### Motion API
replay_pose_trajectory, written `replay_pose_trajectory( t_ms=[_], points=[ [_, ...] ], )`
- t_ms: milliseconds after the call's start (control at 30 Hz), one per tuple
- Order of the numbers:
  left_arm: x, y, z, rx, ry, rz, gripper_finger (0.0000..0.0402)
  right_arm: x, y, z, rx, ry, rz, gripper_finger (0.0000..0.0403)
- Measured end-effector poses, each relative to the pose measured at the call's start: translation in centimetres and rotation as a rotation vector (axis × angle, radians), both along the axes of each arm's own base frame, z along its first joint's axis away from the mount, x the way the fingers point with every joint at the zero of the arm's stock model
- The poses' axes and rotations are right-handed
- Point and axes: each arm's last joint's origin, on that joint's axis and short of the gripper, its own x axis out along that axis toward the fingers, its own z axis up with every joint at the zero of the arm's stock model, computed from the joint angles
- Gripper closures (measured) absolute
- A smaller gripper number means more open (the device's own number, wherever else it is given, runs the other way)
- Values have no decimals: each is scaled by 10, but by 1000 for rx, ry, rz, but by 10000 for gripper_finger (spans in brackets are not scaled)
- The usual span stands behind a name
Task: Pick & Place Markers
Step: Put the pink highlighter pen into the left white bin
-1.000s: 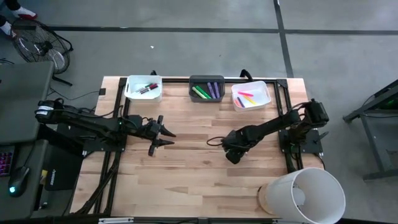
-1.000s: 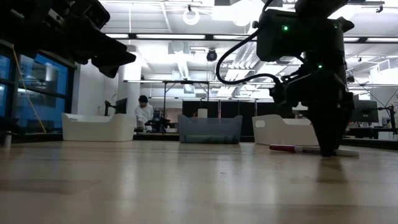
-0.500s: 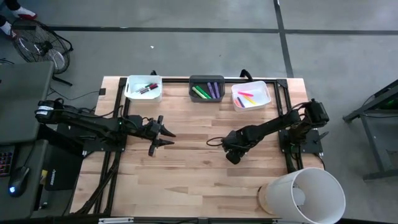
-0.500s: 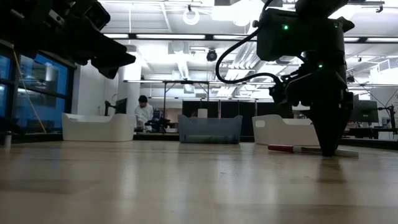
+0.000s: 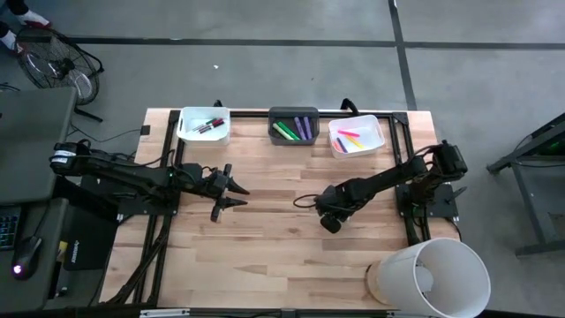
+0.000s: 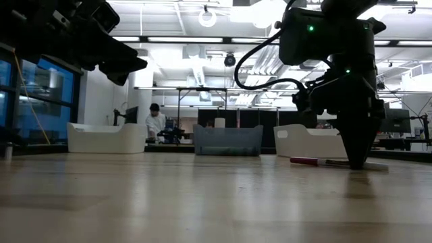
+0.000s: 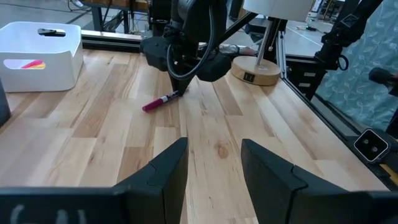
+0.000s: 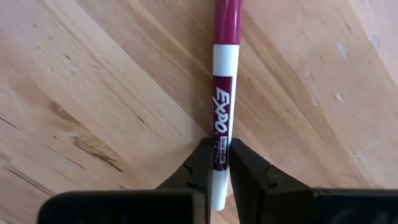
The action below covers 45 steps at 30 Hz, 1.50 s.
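Since half-second ago my right jaws [image 8: 215, 163] have been closing on maroon marker [image 8: 224, 81], which lies flat on counter [image 5: 265, 247] mid-table; grip near tail end for clean lift. My left jaws [image 7: 213, 163] gape empty, parked clear. Far edge: three bins [image 5: 293, 124] with sorted markers.

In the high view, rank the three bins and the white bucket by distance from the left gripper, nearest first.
From the left gripper:
1. White bin holding dark markers, back left.
2. Dark bin, back centre.
3. White bin with pink markers, back right.
4. White bucket, front right corner.
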Motion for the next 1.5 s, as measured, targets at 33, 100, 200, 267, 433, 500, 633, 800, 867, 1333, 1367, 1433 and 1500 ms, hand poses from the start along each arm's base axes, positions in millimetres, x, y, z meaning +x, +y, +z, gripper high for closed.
replay_pose_trajectory(
  t_ms=[33,100,200,267,433,500,633,800,867,1333,1367,1433,1500],
  points=[
    [0,0,0,0,0,0,254,0,0,1,-3,-4,0,375],
    [0,0,0,0,0,0,254,0,0,2,-14,-11,1,379],
    [0,0,0,0,0,2,254,1,0,7,-33,-30,3,376],
    [0,0,0,-1,1,3,254,1,0,10,-46,-49,8,373],
    [0,0,0,-1,1,8,254,2,2,14,-94,-86,37,382],
    [0,0,0,0,0,9,254,5,1,16,-144,-130,30,383],
    [0,0,0,1,-1,14,254,12,0,18,-214,-212,25,380],
    [0,1,0,2,-1,27,254,27,2,23,-248,-373,67,383],
    [0,1,0,4,-3,36,254,33,2,26,-272,-437,91,383],
    [1,3,4,10,-46,110,254,72,4,59,-459,-909,267,378],
    [1,3,5,6,-57,114,254,74,4,62,-477,-936,278,378],
    [2,3,8,2,-88,115,254,78,3,68,-505,-993,295,380],
    [2,3,12,-2,-120,119,254,81,2,74,-536,-1048,315,380]
  ],
)
